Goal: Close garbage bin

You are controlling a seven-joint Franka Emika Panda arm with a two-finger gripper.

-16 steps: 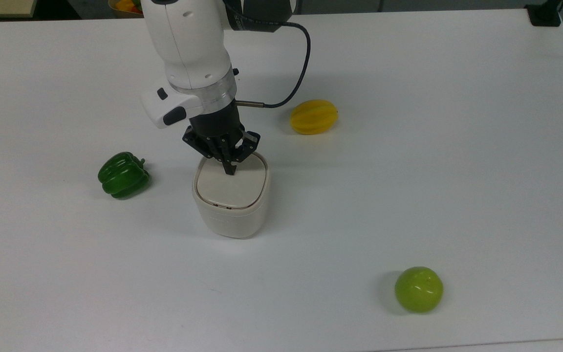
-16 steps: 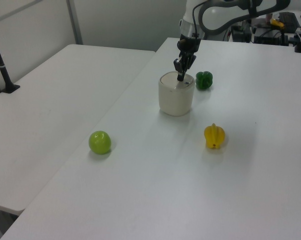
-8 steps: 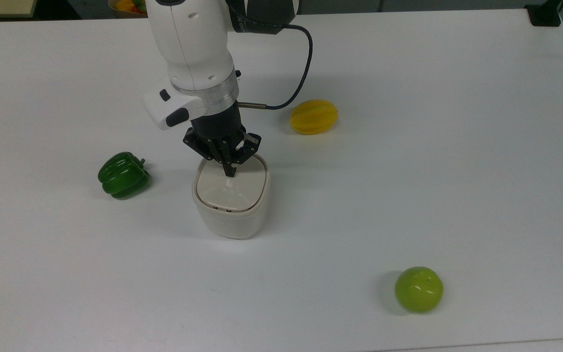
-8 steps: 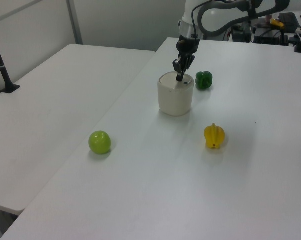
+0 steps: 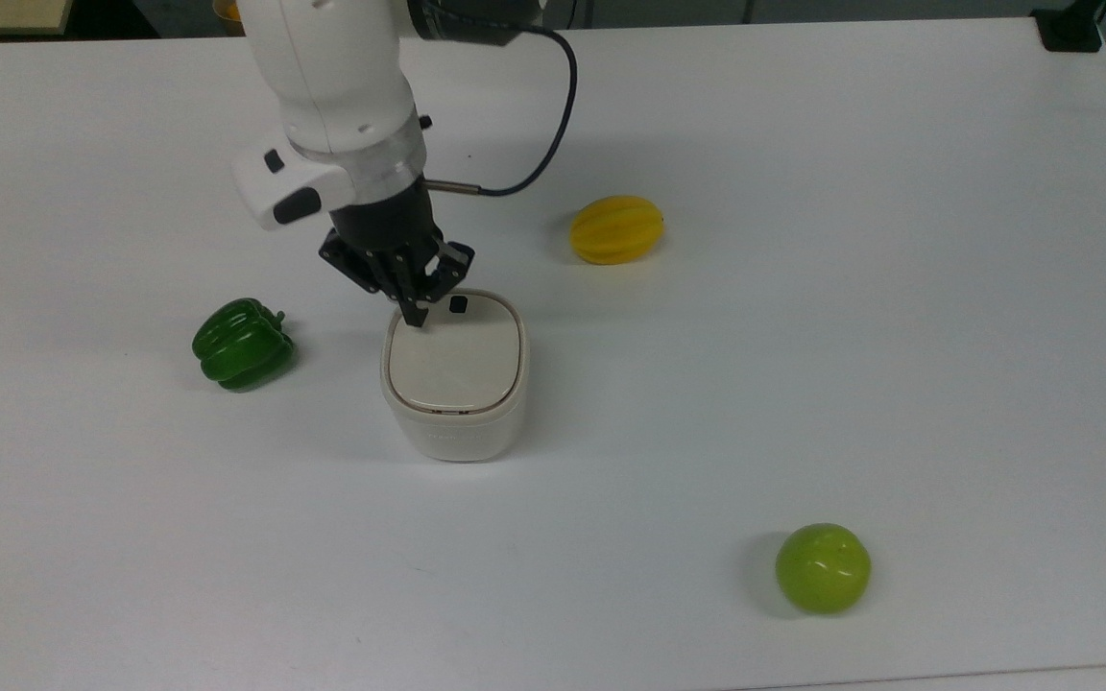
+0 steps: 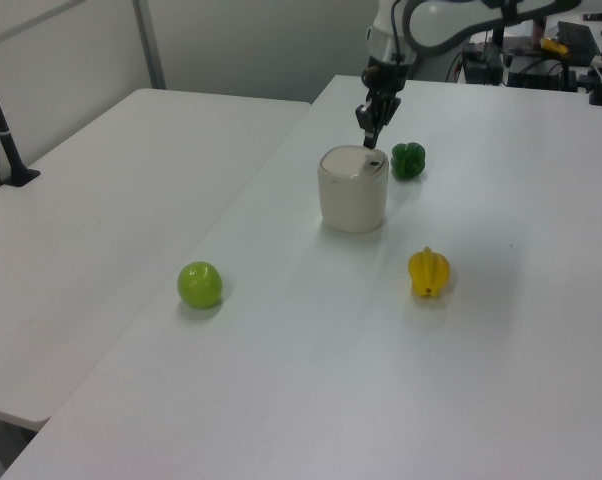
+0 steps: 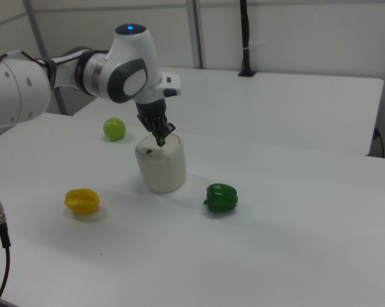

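The garbage bin (image 5: 455,422) is a cream-white rounded-square tub standing mid-table, with its beige lid (image 5: 457,365) lying flat on the rim. A small dark button (image 5: 458,304) shows at the lid's far edge. My gripper (image 5: 414,317) hangs point-down just over the lid's far-left corner in the top view, fingers shut together with nothing between them. In the left view the gripper (image 6: 368,140) sits slightly above the bin (image 6: 353,195). The right view has the gripper (image 7: 160,142) at the top of the bin (image 7: 162,169).
A green bell pepper (image 5: 242,344) lies to the top view's left of the bin. A yellow ribbed fruit (image 5: 615,228) sits behind it to the right, and a green apple (image 5: 822,566) lies near the front right. A black cable (image 5: 553,115) trails from the wrist.
The gripper has risen off the middle of the lid and shifted toward the top view's left and back. The lid, pressed inward before, now lies flat, and the dark button shows.
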